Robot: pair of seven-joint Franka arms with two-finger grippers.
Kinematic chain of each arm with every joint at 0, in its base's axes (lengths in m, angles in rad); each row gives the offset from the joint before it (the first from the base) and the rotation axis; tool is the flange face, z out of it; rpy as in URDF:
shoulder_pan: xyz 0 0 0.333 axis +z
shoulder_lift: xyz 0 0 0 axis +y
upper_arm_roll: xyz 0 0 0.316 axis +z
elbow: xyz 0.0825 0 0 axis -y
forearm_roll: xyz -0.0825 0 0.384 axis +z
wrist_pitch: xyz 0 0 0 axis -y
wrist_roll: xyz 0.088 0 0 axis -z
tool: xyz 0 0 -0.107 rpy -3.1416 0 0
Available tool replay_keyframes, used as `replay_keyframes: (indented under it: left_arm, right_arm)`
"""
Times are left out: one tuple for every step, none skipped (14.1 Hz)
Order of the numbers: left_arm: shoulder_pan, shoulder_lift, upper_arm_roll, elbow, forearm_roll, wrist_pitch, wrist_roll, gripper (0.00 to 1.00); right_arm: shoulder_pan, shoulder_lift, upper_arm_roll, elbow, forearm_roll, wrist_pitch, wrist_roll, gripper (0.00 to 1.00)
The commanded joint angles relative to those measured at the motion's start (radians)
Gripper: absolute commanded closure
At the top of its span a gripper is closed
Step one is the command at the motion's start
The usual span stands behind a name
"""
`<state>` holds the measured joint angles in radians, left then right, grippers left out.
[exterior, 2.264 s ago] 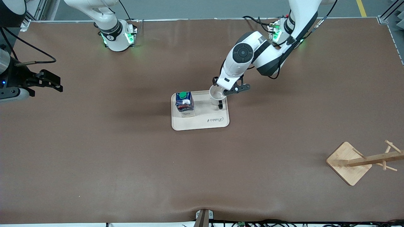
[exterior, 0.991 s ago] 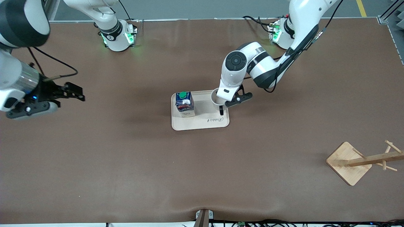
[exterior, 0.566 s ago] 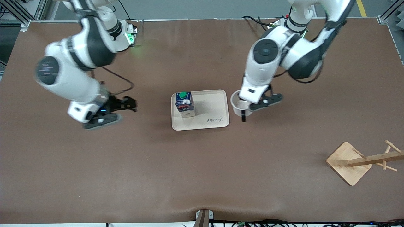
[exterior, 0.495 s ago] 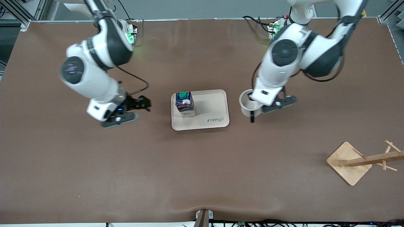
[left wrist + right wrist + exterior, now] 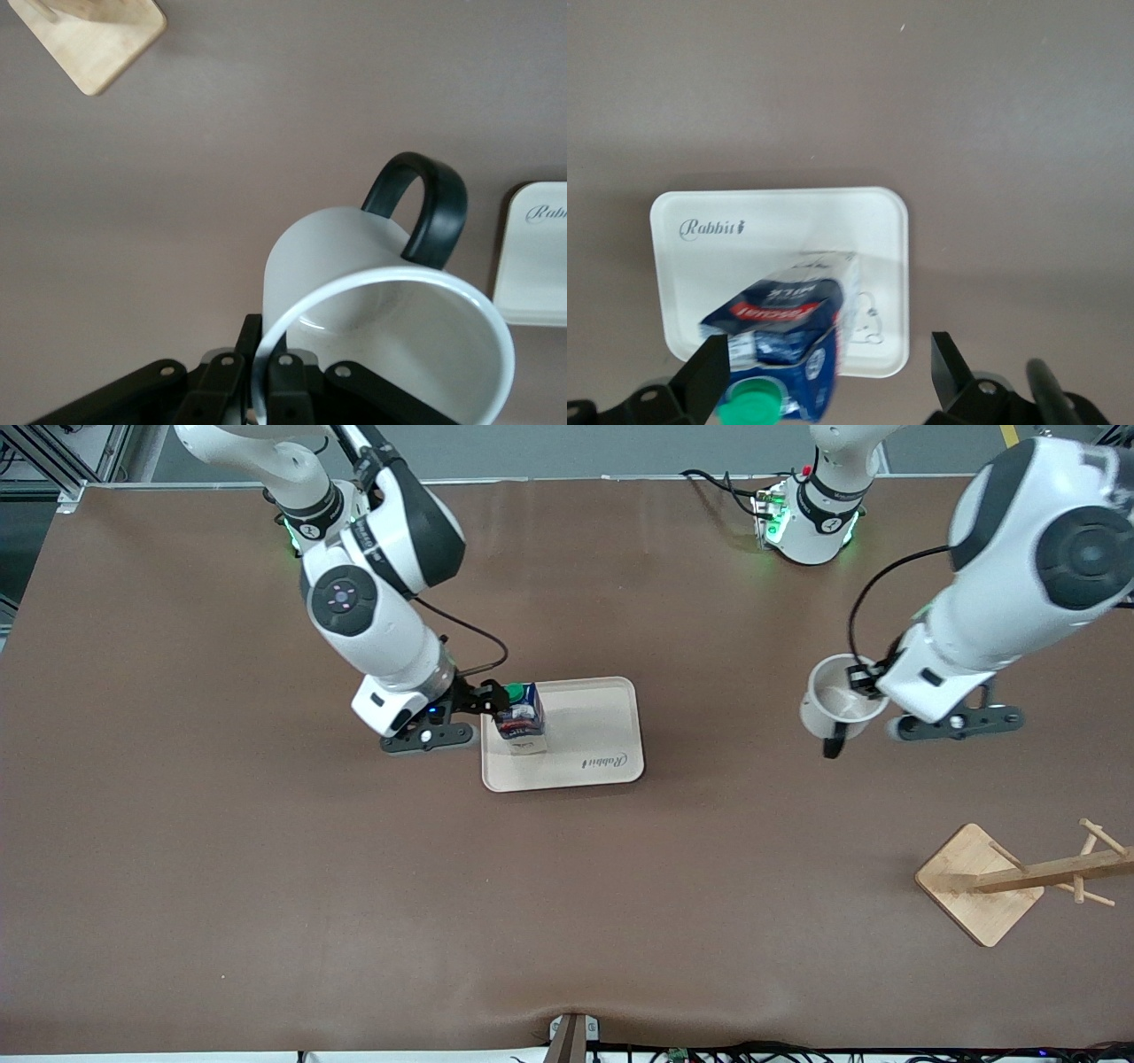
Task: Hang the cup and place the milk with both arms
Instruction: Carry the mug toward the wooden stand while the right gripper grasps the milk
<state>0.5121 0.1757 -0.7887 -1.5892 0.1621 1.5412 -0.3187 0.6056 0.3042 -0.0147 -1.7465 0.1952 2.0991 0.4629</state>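
1. the left claw [image 5: 864, 684] is clenched on the rim of the cup [image 5: 835, 700], carrying it in the air over bare table [image 5: 266, 886], between the tray [image 5: 611, 731] and the wooden rack [image 5: 1010, 881].
2. the right claw [image 5: 489, 698] is spread wide, fingers nearing the milk [image 5: 519, 717], not yet gripping.
3. the milk stands on the tray.
4. judged progress: cup lifted, hanging left; milk grasp and placing both left.

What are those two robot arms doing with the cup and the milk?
The left end effector holds the white cup by its rim in the air over the brown table, between the tray and the wooden rack. The right end effector is open and nearing the milk standing on the tray.
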Motion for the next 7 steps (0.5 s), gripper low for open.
replay_keyframes:
  left_arm:
    - [0.103,-0.005,-0.006,0.035,0.000,-0.026,0.169,1.00]
    - [0.149,-0.004,-0.004,0.046,0.001,-0.023,0.244,1.00]
    - [0.189,0.001,-0.004,0.060,0.002,-0.020,0.307,1.00]
    - [0.221,0.005,-0.004,0.064,0.007,-0.017,0.357,1.00]
    - [0.247,0.007,-0.004,0.064,0.008,-0.007,0.390,1.00]
    - [0.264,0.008,-0.003,0.064,0.008,0.012,0.418,1.00]
    - [0.284,0.011,-0.003,0.064,0.014,0.037,0.447,1.00]
  right_arm:
    - [0.045,0.021,-0.011,0.030,0.009,-0.013,0.071,0.00]
    - [0.052,0.026,-0.011,0.028,0.009,-0.013,0.076,0.00]
    - [0.063,0.035,-0.011,0.032,0.009,-0.016,0.076,0.00]
    - [0.072,0.039,-0.013,0.032,0.009,-0.017,0.083,0.00]
    - [0.080,0.047,-0.013,0.030,0.007,-0.017,0.095,0.00]
    - [0.082,0.053,-0.013,0.032,0.006,-0.017,0.102,0.00]
    - [0.085,0.064,-0.013,0.035,0.006,-0.016,0.106,0.00]
